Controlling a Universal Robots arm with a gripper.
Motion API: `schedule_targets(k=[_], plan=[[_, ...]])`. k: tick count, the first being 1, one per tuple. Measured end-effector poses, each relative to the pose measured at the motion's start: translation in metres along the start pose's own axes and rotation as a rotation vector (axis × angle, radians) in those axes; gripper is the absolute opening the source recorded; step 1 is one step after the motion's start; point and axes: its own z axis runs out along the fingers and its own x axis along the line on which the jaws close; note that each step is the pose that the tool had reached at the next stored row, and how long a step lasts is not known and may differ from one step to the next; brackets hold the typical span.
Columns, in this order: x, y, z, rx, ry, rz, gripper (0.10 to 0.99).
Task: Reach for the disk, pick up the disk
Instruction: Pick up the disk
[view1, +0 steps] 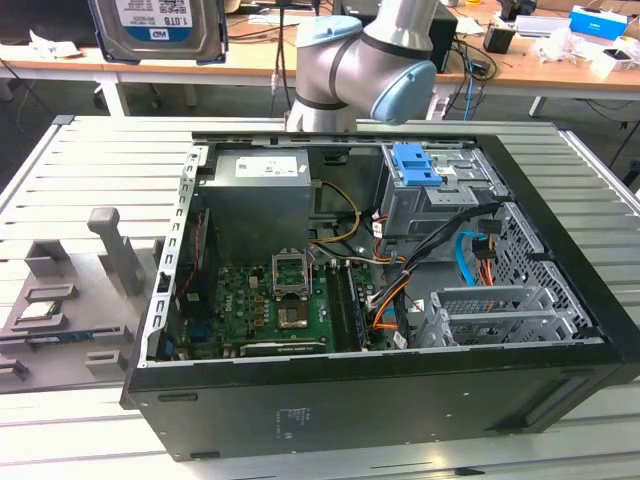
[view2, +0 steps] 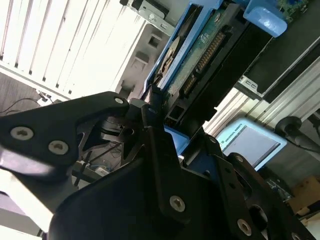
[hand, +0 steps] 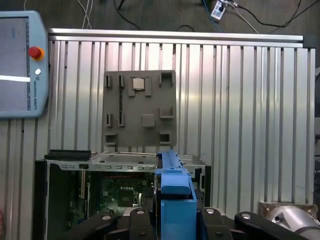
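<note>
A slatted aluminium table (view1: 80, 170) carries the work, with cluttered desks behind it. From the exterior view's left come a grey fixture tray (view1: 60, 290), then the disk (view1: 155, 30), held high and well apart from the open computer case (view1: 400, 400) in the middle. In the second wrist view the gripper (view2: 156, 107) is clamped on the disk's blue side frame. Doing this well, I judge, calls for a firm, square grip and a steady arm, since the drive could slip or swing.
</note>
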Motion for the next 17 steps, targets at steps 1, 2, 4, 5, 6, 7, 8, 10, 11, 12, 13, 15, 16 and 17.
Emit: schedule_targets(k=[1,2,4,5,6,7,8,10,11,12,13,15,16,17], plan=[[0.0001,-0.0033,0.0000,0.000,0.0000,0.000,0.365],[0.0001,-0.0058,0.0000,0.000,0.0000,0.000,0.365],[0.0003,-0.0103,0.0000,0.000,0.0000,0.000,0.365],[0.0005,-0.0157,-0.0001,0.000,0.0000,0.000,0.365],[0.0006,-0.0208,-0.0001,0.000,0.0000,0.000,0.365],[0.0007,-0.0267,-0.0002,0.000,0.0000,0.000,0.365],[0.0010,-0.0332,-0.0002,0.000,0.0000,0.000,0.365],[0.0012,-0.0416,-0.0003,0.000,-0.0001,0.000,0.365],[0.0012,-0.0440,-0.0004,0.000,-0.0001,0.000,0.365],[0.0014,-0.0500,-0.0005,0.000,0.0000,0.000,0.365],[0.0016,-0.0552,-0.0006,-0.001,0.0000,0.000,0.365],[0.0017,-0.0608,-0.0007,-0.001,0.0000,0.000,0.365],[0.0018,-0.0646,-0.0008,-0.001,0.0000,0.000,0.365],[0.0019,-0.0677,-0.0008,-0.001,0.0000,0.000,0.365]])
